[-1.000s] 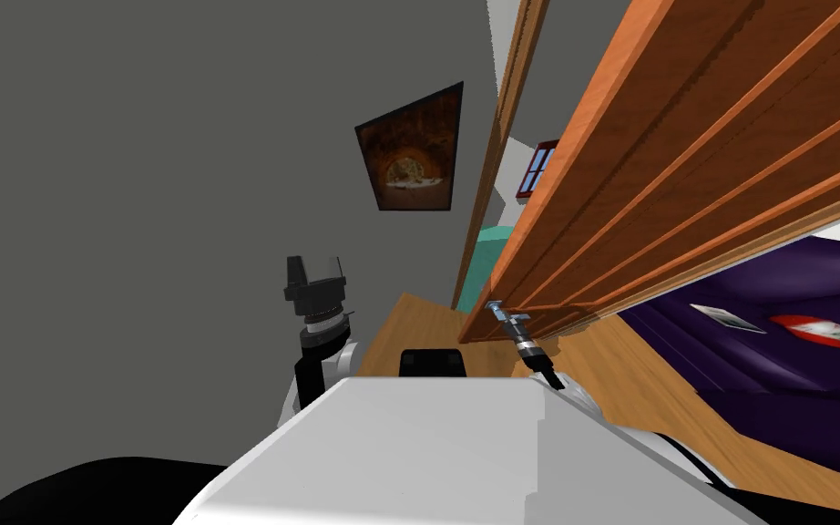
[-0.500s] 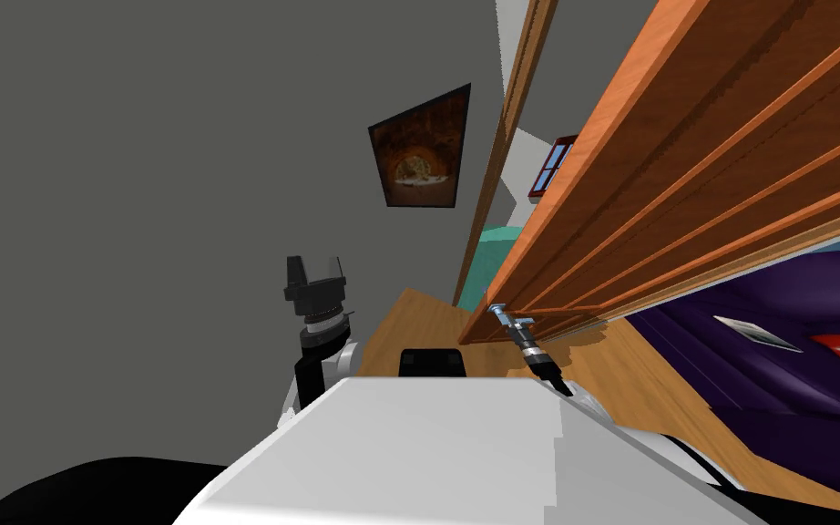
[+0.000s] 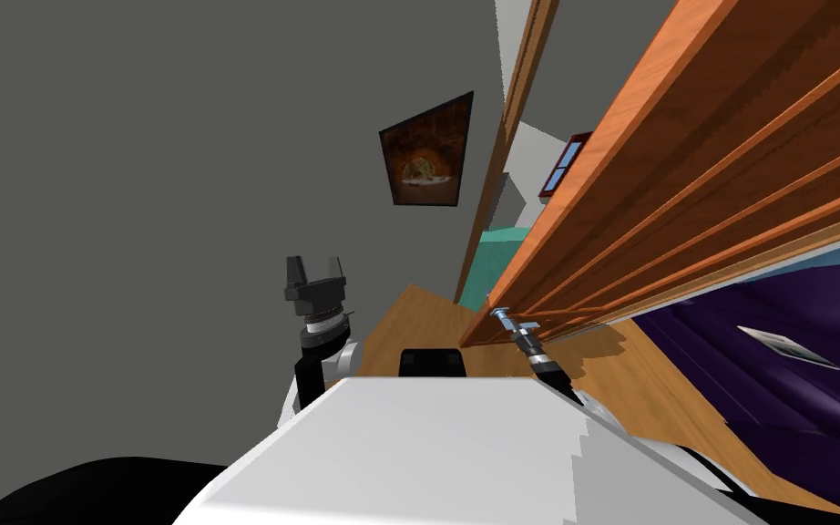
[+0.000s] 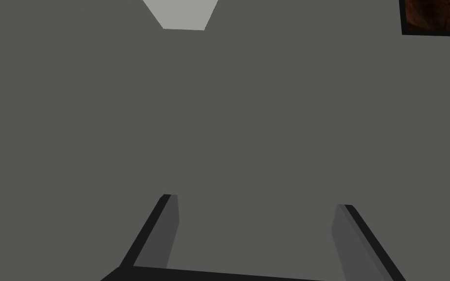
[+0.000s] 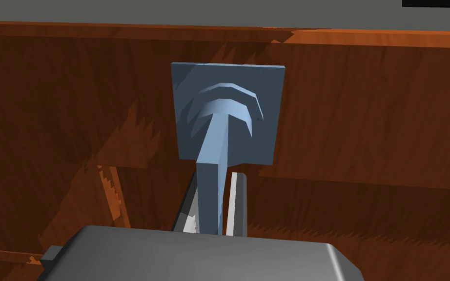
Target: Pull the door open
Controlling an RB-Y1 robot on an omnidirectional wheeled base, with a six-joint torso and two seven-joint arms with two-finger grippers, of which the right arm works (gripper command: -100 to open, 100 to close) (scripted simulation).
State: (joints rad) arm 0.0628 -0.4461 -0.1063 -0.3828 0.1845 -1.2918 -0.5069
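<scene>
Door [image 3: 682, 182], just one, brown, one blue handle [image 5: 213, 161] clamped in right jaws, left jaws apart

Head camera looks steeply down along panelled brown wooden door [image 3: 682, 182]; right wrist camera close on its blue-grey lever handle [image 5: 213, 161]; left's faces dark grey wall [image 4: 219, 122].

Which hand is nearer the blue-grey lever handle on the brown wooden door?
Right. The right hand grips the blue-grey lever handle; the left hand stands open by the grey wall, apart from it.
</scene>
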